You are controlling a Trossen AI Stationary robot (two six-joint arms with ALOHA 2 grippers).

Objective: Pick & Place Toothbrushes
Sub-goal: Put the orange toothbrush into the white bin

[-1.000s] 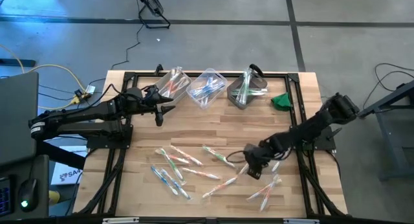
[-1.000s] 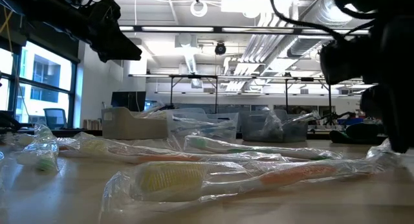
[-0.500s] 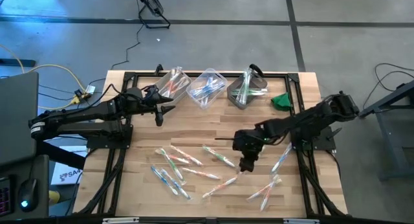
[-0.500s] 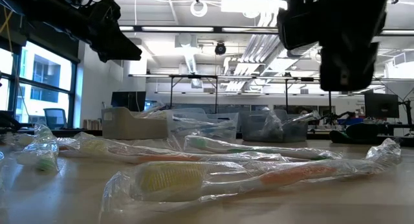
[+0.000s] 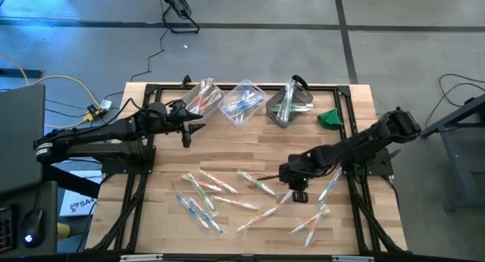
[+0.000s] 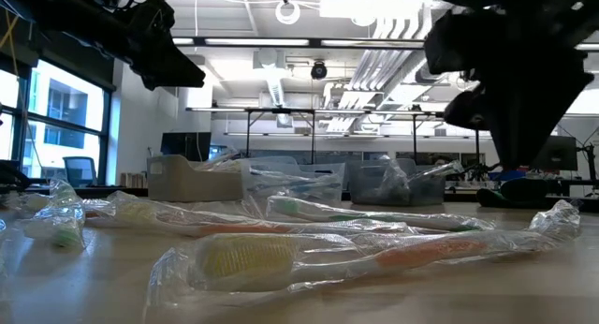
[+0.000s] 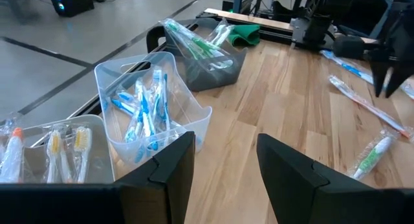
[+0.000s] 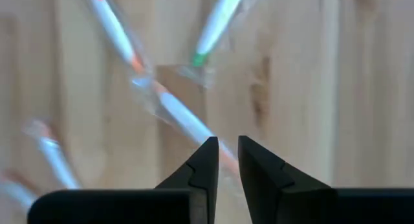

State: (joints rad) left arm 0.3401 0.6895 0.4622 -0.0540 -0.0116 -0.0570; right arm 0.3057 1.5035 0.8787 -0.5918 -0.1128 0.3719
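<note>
Right arm has swung back over the scattered toothbrushes

The right gripper [image 5: 297, 192] has narrowed to a slim gap, holding nothing, above loose toothbrushes [image 5: 254, 183] mid-table. The left gripper [image 5: 187, 133], part open and empty, waits near the far bins [image 5: 244, 103].

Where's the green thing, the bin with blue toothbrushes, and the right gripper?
green object [image 5: 329, 118], high view, its middle.
bin with blue toothbrushes [image 7: 111, 75], left wrist view, its clear rim.
right gripper [image 8: 223, 160], right wrist view, between fingertips.
</note>
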